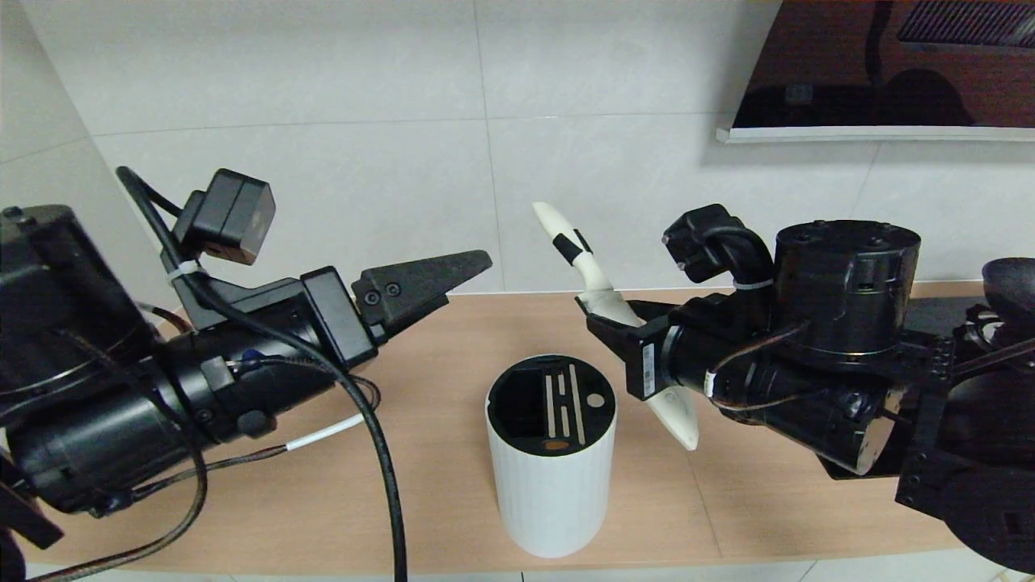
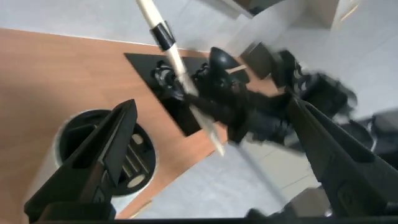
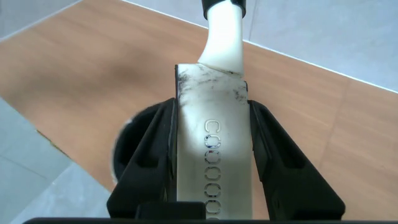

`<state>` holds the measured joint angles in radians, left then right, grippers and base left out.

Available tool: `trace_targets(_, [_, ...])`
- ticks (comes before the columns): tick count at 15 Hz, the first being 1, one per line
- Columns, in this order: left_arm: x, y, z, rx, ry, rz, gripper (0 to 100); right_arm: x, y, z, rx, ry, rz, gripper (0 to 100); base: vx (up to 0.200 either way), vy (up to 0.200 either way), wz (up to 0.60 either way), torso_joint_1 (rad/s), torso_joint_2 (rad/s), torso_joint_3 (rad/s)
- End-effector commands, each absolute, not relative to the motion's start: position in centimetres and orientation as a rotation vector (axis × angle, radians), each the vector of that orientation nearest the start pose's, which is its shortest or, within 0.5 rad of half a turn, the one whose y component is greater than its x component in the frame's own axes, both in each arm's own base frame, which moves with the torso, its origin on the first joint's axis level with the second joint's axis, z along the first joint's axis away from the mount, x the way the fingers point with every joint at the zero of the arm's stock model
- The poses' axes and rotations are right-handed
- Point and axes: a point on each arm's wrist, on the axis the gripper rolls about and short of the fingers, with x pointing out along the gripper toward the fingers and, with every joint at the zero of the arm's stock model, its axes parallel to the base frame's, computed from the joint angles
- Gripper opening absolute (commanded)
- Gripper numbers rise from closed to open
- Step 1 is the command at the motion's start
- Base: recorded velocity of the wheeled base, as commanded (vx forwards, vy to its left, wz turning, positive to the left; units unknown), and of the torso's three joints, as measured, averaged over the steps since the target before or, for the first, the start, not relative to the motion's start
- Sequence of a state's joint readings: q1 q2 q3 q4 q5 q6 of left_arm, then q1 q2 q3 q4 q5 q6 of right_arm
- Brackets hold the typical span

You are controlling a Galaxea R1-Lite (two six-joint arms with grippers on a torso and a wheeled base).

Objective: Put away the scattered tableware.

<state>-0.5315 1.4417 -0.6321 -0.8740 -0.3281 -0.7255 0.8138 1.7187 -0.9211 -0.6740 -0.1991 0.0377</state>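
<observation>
A white knife (image 1: 594,279) with a black band on its handle is held slanting in the air, blade end down, with my right gripper (image 1: 623,323) shut on its blade. In the right wrist view the blade (image 3: 214,124) lies flat between the jaws of that gripper (image 3: 211,109). Just left of and below the blade tip stands a white cylindrical holder (image 1: 554,477) with a black slotted top (image 2: 140,155), on the wooden counter (image 1: 437,339). My left gripper (image 1: 461,279) hangs open above the counter, left of the holder, with nothing between its fingers (image 2: 118,134).
A tiled wall rises directly behind the counter. A dark range hood (image 1: 881,65) hangs at the upper right above a black cooktop (image 1: 938,311) at the counter's right end. The counter's front edge runs just before the holder.
</observation>
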Motion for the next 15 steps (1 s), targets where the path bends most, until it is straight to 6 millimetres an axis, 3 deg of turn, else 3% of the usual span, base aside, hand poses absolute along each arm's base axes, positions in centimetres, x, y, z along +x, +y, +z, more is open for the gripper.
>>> trace_targets(1, [21.2,-13.4,21.6,-0.693,0.295,-0.830,100,22.1,23.7,20.9,-0.023,0.127,0.630,0,0.000,0.000,0.00,0.000,0.00,0.000])
trace_targets(7, [22.7,-16.2,20.0,-0.716,0.222,-0.772,100,20.4,25.3,21.0,0.050,0.153,0.701,0,0.000,0.000,0.00,0.000,0.00,0.000])
trace_targets(15, [23.6,-16.8,19.6,-0.720,0.212,-0.741,100,18.9,26.4,20.8,0.086,0.178,0.761,0,0.000,0.000,0.00,0.000,0.00,0.000])
